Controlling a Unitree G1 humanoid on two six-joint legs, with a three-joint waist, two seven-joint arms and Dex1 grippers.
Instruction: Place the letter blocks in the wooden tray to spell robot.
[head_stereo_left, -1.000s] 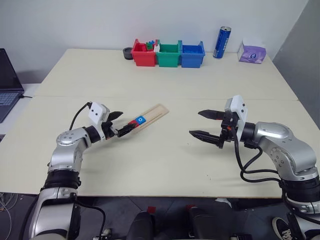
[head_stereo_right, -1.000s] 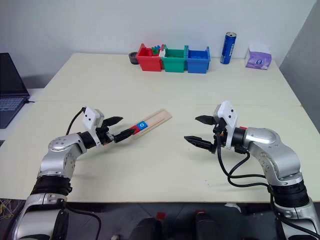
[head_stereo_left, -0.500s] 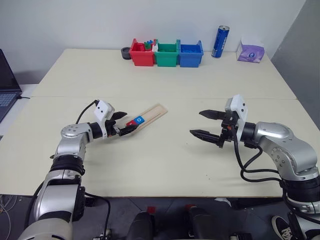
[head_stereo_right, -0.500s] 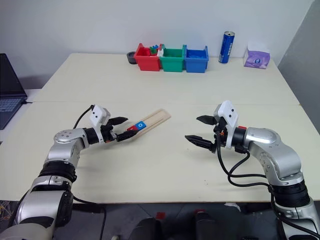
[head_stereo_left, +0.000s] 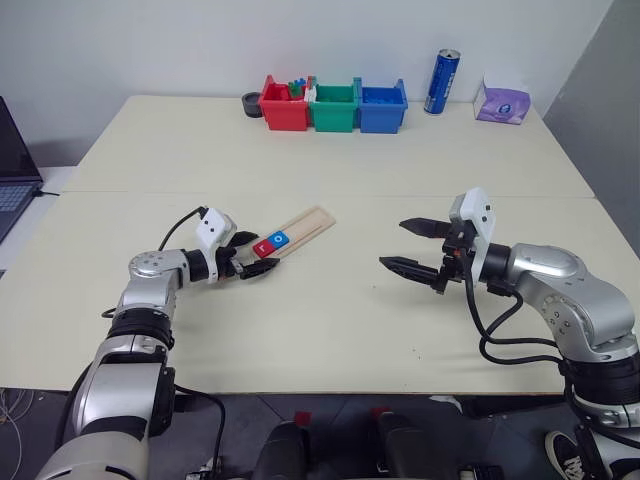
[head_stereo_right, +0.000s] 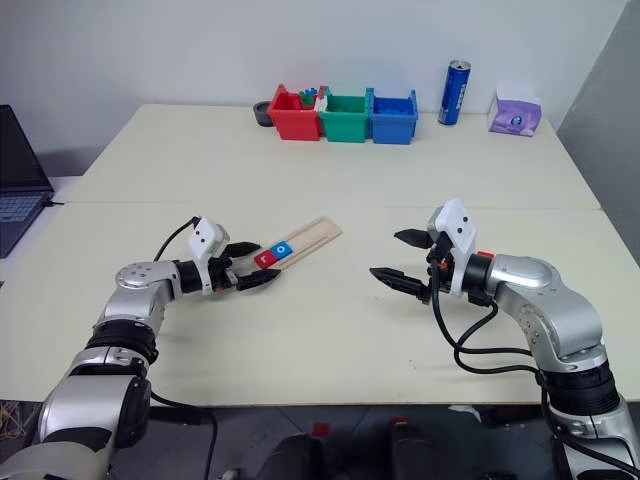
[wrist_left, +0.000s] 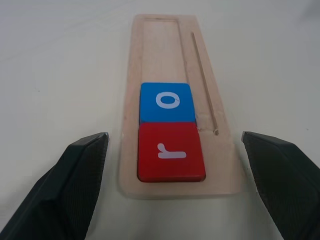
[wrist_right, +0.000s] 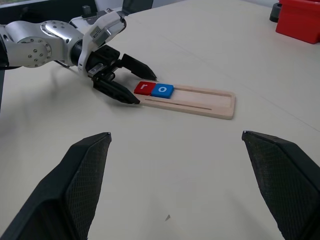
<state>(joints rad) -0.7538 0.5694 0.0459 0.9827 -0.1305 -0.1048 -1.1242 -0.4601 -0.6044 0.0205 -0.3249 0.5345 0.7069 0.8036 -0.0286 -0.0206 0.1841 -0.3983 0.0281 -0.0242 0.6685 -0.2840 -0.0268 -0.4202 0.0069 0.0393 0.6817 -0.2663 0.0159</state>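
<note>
The wooden tray (head_stereo_left: 312, 220) lies slanted on the table, left of the middle. Two letter blocks sit side by side at its near end: a red "r" (wrist_left: 171, 152) and a blue "o" (wrist_left: 166, 102). The groove beyond them is bare. My left gripper (head_stereo_right: 270, 260) is open and low over the table, one finger on each side of the tray's near end, with the red "r" between them. Neither finger visibly touches the tray. My right gripper (head_stereo_left: 392, 244) hangs open and empty above the table, to the right of the tray.
Red (head_stereo_left: 286, 108), green (head_stereo_left: 335, 108) and blue (head_stereo_left: 383, 107) bins stand in a row at the far edge, the red one holding small coloured pieces. A blue can (head_stereo_left: 440, 84) and a purple tissue pack (head_stereo_left: 503, 102) stand to their right. A laptop (head_stereo_left: 10, 180) is at the left.
My left gripper has sunk toward the table and now straddles the tray's near end. The right arm has kept still, and the two blocks stay where they were.
</note>
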